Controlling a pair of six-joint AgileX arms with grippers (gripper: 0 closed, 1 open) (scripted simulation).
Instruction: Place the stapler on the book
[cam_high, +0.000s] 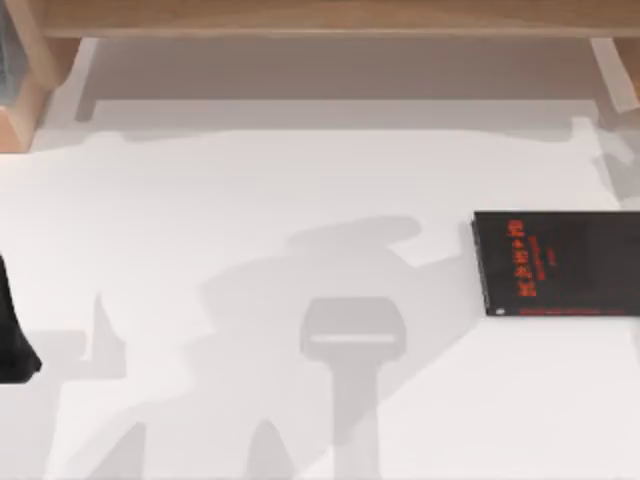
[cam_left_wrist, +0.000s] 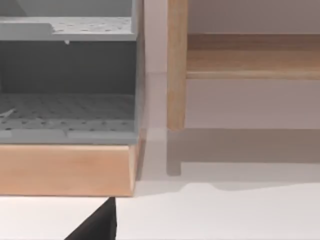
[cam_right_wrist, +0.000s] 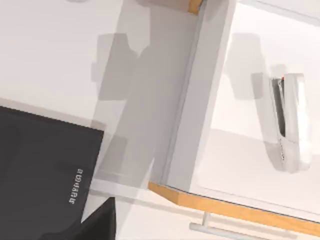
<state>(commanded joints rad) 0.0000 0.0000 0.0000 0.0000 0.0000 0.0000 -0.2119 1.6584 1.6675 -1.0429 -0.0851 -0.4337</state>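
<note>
**Stapler lies off to the right arm's side, in an open drawer**

Top view: the flat black rectangular book with red-orange lettering (cam_high: 556, 264) lies on the white desk (cam_high: 250, 200) at the right edge. A black part of the left arm (cam_high: 12, 340) sits at the left edge, well apart from it.

Left wrist view: a wooden shelf unit (cam_left_wrist: 65, 170) with grey perforated trays, plus a dark corner of the arm; whether its jaws are spread I cannot tell.

Right wrist view: the small light grey-white stapler (cam_right_wrist: 290, 122) lies flat in a white drawer with a wooden front (cam_right_wrist: 220, 205), its long axis roughly parallel to the drawer's side wall. The book's corner is near, across that wall. The right arm looks nearer, so the pick likely falls to it; its jaws' state cannot be told.
</note>
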